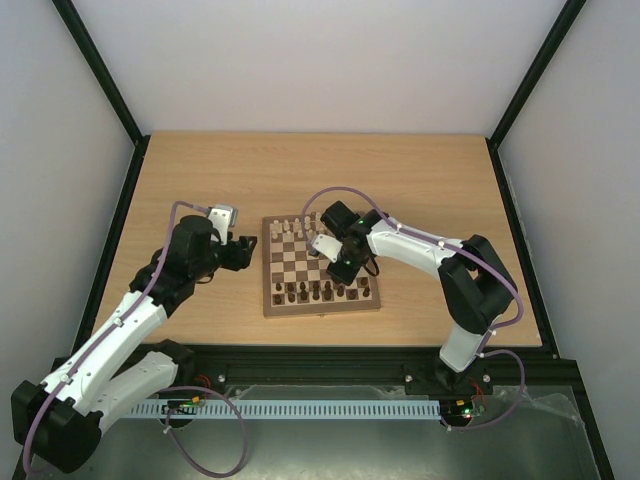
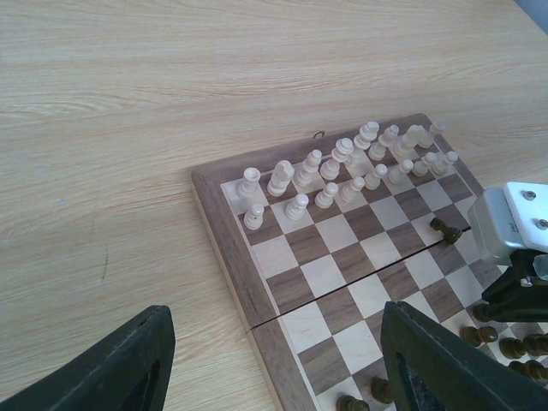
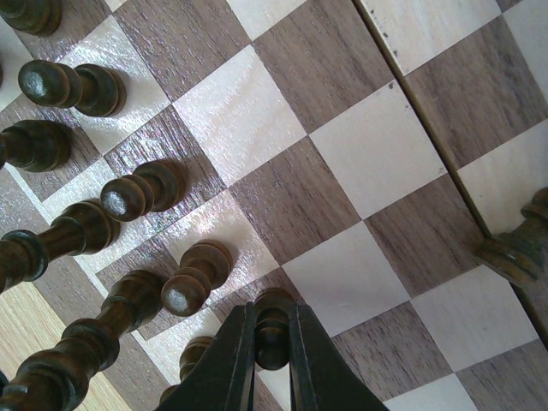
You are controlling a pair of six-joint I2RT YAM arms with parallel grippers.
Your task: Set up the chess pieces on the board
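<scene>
The board (image 1: 272, 303) lies mid-table. Cream chess pieces (image 1: 290, 229) fill its two far rows, and dark chess pieces (image 1: 318, 292) stand along its near rows. My right gripper (image 3: 272, 318) is shut on a dark pawn (image 3: 273, 332) low over a square beside other dark pawns (image 3: 137, 195). One dark piece (image 3: 516, 250) stands alone toward mid-board. My left gripper (image 2: 276, 312) hangs open over the board's left border (image 2: 224, 248), nothing between its fingers (image 2: 445, 360). Cream pieces (image 2: 342, 163) show beyond it.
A black frame rail (image 1: 320, 355) runs along the table's near edge, with white walls on three sides. Bare wood table (image 1: 200, 170) surrounds the board. The right arm's link (image 1: 420, 245) reaches over the board's right side.
</scene>
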